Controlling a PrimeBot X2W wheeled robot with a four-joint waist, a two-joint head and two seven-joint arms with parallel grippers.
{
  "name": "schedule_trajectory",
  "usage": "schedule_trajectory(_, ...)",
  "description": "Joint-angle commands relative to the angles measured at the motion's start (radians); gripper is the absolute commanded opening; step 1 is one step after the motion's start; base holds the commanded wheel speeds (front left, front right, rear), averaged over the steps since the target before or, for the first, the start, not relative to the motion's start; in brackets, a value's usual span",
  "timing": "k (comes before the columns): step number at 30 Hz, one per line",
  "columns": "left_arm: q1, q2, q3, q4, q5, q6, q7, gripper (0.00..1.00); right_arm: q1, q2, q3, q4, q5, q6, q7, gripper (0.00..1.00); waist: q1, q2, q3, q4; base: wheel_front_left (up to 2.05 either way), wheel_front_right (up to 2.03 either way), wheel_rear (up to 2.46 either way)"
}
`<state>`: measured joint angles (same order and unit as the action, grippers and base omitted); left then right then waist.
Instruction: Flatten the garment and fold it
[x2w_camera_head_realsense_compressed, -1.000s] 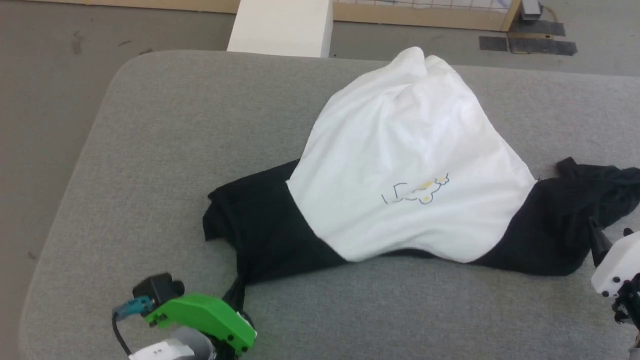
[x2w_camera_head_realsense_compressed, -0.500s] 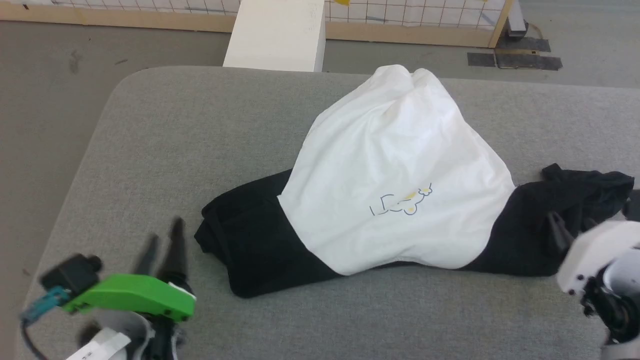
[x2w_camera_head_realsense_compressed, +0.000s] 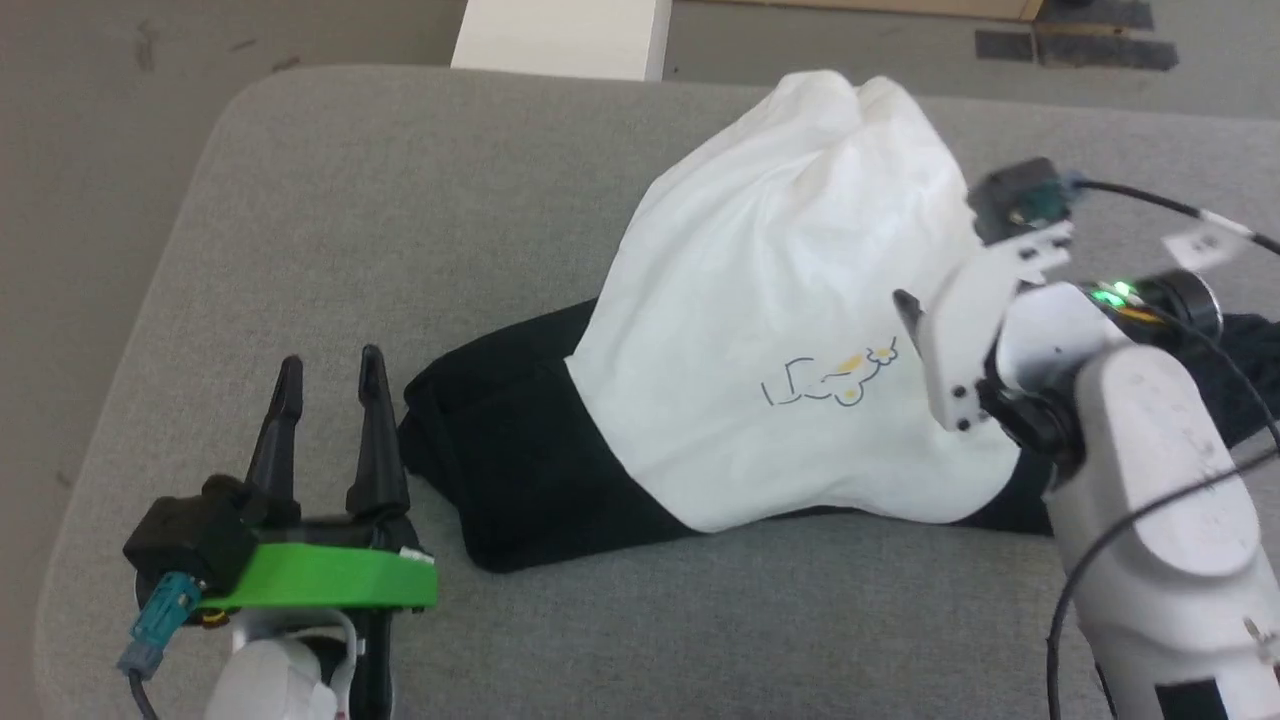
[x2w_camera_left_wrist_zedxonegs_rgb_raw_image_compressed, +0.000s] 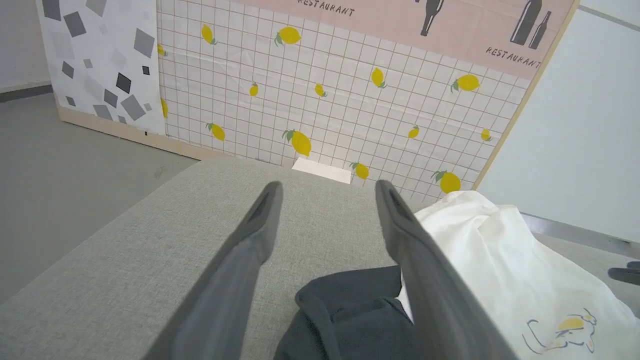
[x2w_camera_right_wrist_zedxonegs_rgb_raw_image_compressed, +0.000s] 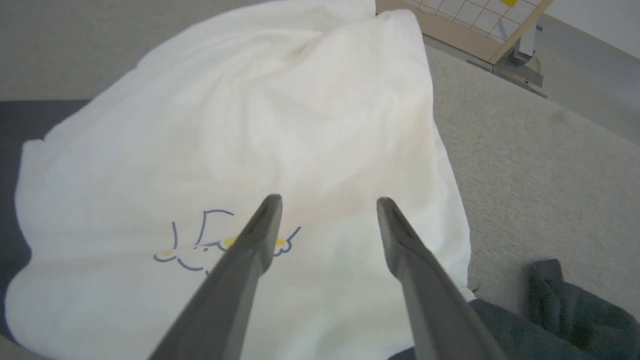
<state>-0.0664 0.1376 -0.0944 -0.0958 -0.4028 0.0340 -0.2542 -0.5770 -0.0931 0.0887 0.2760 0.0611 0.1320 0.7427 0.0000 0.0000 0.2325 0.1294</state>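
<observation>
Jaws of the left gripper (x2w_camera_head_realsense_compressed: 331, 360) are seen spread wide and empty, with the fingers aimed at 12 o'clock in the head view, over the grey, woven, round-cornered padded surface (x2w_camera_head_realsense_compressed: 400, 200). The soft T-shirt (x2w_camera_head_realsense_compressed: 780, 300), white in the body and black in the sleeves, is laid on that surface, crumpled and not yet flattened. Its rumpled left black sleeve (x2w_camera_head_realsense_compressed: 510, 470) is found just beside these jaws, at their 3 o'clock. The long axis of the garment is judged to run from 9 to 3 o'clock along the sleeves, while the white body is heaped towards 12 o'clock and ends in a bunched hem (x2w_camera_head_realsense_compressed: 840, 95). Near the small yellow-and-blue cartoon print (x2w_camera_head_realsense_compressed: 830, 380), the right gripper (x2w_camera_right_wrist_zedxonegs_rgb_raw_image_compressed: 327, 200) is held above the white cloth with its jaws also parted and nothing between them. The right black sleeve (x2w_camera_right_wrist_zedxonegs_rgb_raw_image_compressed: 575, 315) is left at its 4 o'clock in the right wrist view. The hem is judged nearer to the right arm, the left sleeve to the left arm.
</observation>
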Motion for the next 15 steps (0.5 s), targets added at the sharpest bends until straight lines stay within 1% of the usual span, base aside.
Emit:
schedule_trajectory(1,-0.028,-0.015,0.01,-0.006,0.015,-0.016,-0.007,1.0,-0.04,-0.012,0.026,0.04,-0.019,-0.001,0.014,1.0,0.0,0.0,0.07,0.051,0.0,0.0,0.0)
schedule_trajectory(5,-0.053,-0.054,0.031,-0.005,0.035,-0.051,-0.007,1.0,-0.119,-0.026,0.094,0.154,-0.049,-0.001,0.03,1.0,0.0,0.0,0.119,0.094,0.0,0.0,0.0)
schedule_trajectory(8,-0.064,-0.071,0.04,-0.001,0.042,-0.07,-0.007,1.0,-0.146,-0.045,0.154,0.224,-0.057,-0.001,0.044,1.0,0.0,0.0,0.142,0.122,0.0,0.0,0.0)
schedule_trajectory(10,-0.07,-0.079,0.042,0.006,0.044,-0.079,-0.007,1.0,-0.155,-0.062,0.201,0.267,-0.047,-0.001,0.065,1.0,0.0,0.0,0.152,0.135,0.0,0.0,0.0)
schedule_trajectory(11,-0.073,-0.081,0.044,0.01,0.043,-0.084,-0.007,1.0,-0.157,-0.069,0.233,0.285,-0.032,-0.001,0.084,1.0,0.0,0.0,0.153,0.141,0.0,0.0,0.0)
schedule_trajectory(14,-0.075,-0.085,0.042,0.021,0.043,-0.094,-0.007,1.0,-0.167,-0.097,0.287,0.32,0.017,-0.001,0.15,1.0,0.0,0.0,0.156,0.153,0.0,0.0,0.0)
schedule_trajectory(15,-0.076,-0.086,0.041,0.025,0.042,-0.097,-0.007,1.0,-0.173,-0.107,0.298,0.325,0.036,-0.001,0.175,0.86,0.0,0.0,0.156,0.158,0.0,0.0,0.0)
